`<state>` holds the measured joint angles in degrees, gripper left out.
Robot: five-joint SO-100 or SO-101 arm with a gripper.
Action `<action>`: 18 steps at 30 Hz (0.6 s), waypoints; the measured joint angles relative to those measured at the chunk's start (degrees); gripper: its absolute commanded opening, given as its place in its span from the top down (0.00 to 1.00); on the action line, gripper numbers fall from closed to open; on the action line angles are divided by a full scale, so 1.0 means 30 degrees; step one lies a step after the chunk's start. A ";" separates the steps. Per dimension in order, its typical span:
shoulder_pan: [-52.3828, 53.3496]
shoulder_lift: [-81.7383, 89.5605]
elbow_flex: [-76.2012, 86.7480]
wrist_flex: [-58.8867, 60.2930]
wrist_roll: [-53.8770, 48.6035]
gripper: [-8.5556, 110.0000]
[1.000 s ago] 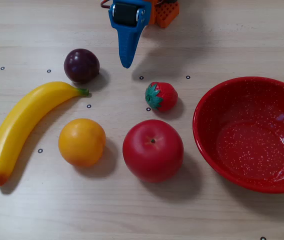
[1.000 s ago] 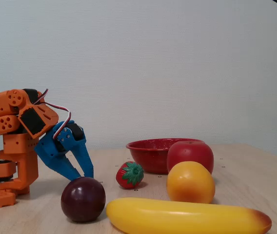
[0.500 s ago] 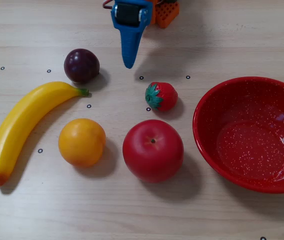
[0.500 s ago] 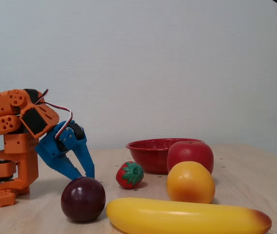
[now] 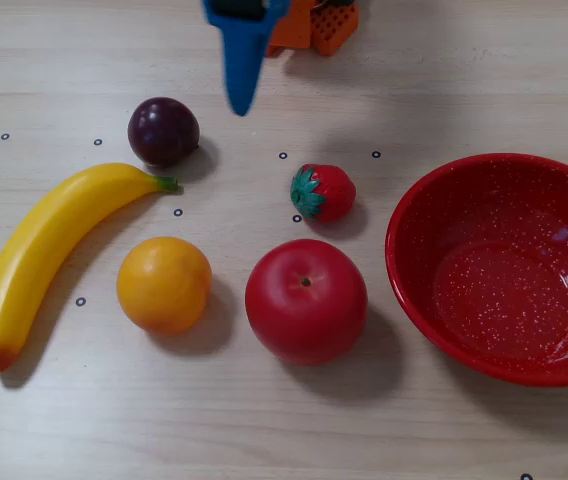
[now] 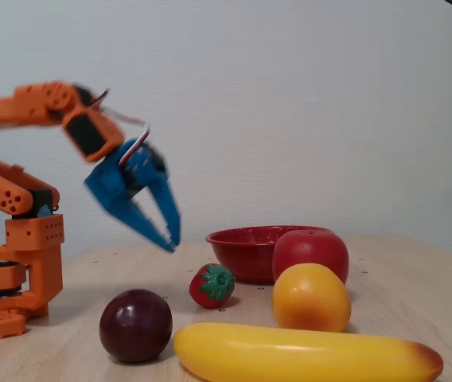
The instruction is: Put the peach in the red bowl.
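Orange arm [image 6: 27, 107] raised, blue fingers [image 6: 161, 208] angled down, empty.

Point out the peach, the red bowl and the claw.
peach [image 5: 164, 284], overhead view, middle of its orange top.
red bowl [image 5: 404, 215], overhead view, left part of its rim.
claw [image 6: 169, 235], fixed view, between the blue fingertips, raised above the table.

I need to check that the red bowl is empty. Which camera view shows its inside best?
The overhead view: it looks straight down into the red bowl, and nothing lies inside. In the fixed view, only the rim and outer wall show, partly behind the apple.
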<state>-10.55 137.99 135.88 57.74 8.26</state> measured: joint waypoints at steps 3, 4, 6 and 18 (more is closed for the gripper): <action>-0.0146 -0.3223 -0.3047 -0.0059 0.0469 0.93; -0.0234 -0.4307 -0.4072 -0.0059 0.0498 0.93; -0.0586 -0.6680 -0.6211 -0.0029 0.0469 0.93; -0.1230 -1.9629 -2.1416 0.7939 0.1787 0.71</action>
<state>-14.24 79.10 71.63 81.56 13.62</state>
